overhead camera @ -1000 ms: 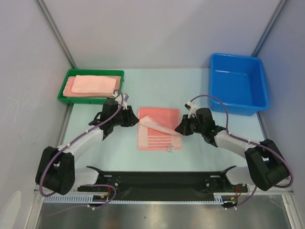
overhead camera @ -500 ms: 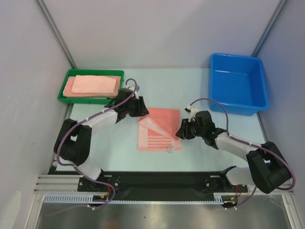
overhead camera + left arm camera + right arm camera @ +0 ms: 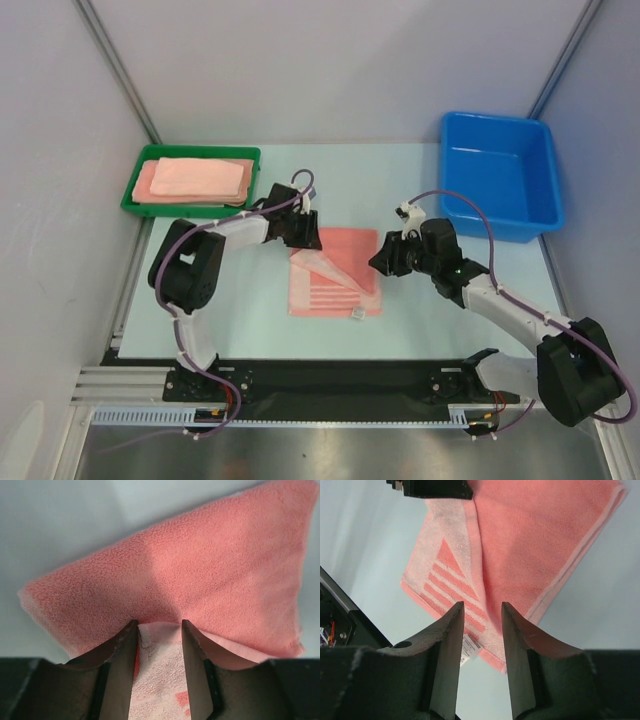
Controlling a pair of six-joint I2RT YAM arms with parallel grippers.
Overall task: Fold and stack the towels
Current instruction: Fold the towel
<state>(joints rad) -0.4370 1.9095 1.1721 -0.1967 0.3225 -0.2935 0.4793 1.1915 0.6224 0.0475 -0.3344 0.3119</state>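
No writing is showing clearly enough to be read.
A small white tag (image 3: 469,649) is sticking out from the corner of the pink striped towel (image 3: 520,540) and is carrying some faint dark print. That print is coming through too small and blurred to make out in the right wrist view, and it is showing only as a speck from above.

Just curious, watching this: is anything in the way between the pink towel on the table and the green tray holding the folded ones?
Nothing visible lies on the table between the pink towel and the green tray. Only the left arm reaches across that gap, its tool open at the towel's far left corner.
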